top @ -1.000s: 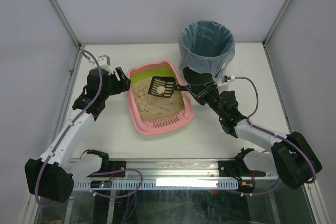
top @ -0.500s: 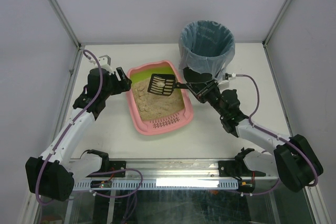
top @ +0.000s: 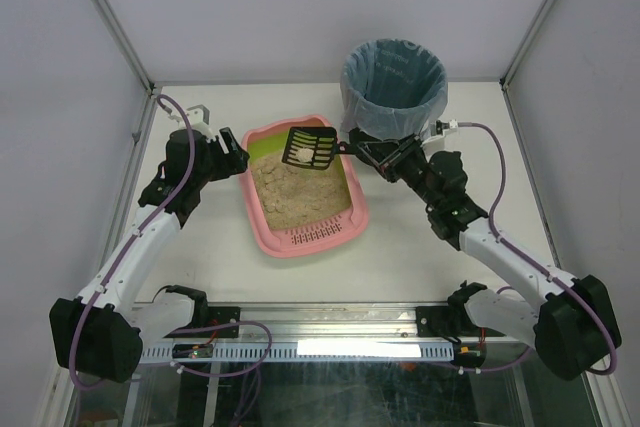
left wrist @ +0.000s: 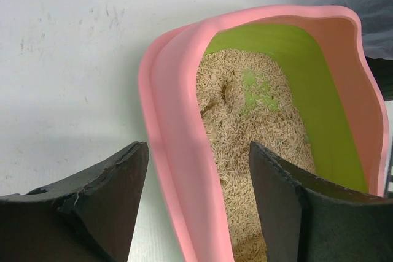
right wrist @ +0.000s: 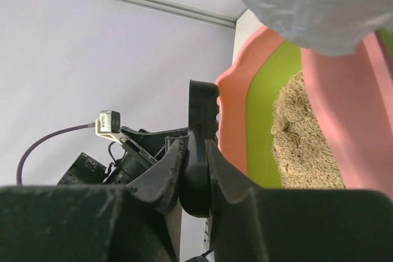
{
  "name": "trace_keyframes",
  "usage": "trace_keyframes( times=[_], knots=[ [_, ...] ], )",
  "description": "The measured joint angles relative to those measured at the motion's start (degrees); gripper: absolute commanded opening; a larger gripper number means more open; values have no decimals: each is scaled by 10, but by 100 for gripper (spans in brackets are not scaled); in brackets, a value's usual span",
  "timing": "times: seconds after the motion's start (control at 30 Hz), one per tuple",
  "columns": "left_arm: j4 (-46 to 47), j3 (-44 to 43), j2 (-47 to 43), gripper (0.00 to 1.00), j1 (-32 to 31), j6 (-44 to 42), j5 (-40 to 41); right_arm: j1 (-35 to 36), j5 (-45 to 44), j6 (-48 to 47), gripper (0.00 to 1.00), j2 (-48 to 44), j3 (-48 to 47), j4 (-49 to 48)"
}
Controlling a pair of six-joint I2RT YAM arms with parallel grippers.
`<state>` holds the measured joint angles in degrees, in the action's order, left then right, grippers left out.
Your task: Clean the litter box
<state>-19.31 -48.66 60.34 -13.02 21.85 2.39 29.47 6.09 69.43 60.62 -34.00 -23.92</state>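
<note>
While left claw [left wrist: 198,157] hovers just outside litter box [left wrist: 172,121] rim, spread; right claw [right wrist: 195,165] pinching scoop [top: 318,144] over its far end

My white table [top: 212,239] carries the pink litter box [top: 310,238] near its middle, and the blue-lined black bin [top: 393,97] stands by its far right corner (touching or not, I can't tell).

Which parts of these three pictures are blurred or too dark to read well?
Top view: sharp, evenly lit, soft shadows around the litter box. Left wrist view: litter crisp, left gripper fingers dark. Right wrist view: blue bag at the top out of focus; right gripper and scoop handle dark, softly blurred.
</note>
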Motion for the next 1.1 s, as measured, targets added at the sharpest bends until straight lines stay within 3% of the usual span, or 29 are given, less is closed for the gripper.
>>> trace_keyframes(
  times=[0.37,0.63,0.87,1.1],
  knots=[
    [0,0,0,68,0,0,0,-13,8,-24,0,10,-141,110],
    [0,0,0,68,4,0,0,-73,-33,-74,0,16,-283,195],
    [0,0,0,68,8,0,0,-146,-93,-161,0,16,-354,250],
    [0,0,0,68,15,0,-9,-176,-171,-277,0,19,-363,269]
  ],
)
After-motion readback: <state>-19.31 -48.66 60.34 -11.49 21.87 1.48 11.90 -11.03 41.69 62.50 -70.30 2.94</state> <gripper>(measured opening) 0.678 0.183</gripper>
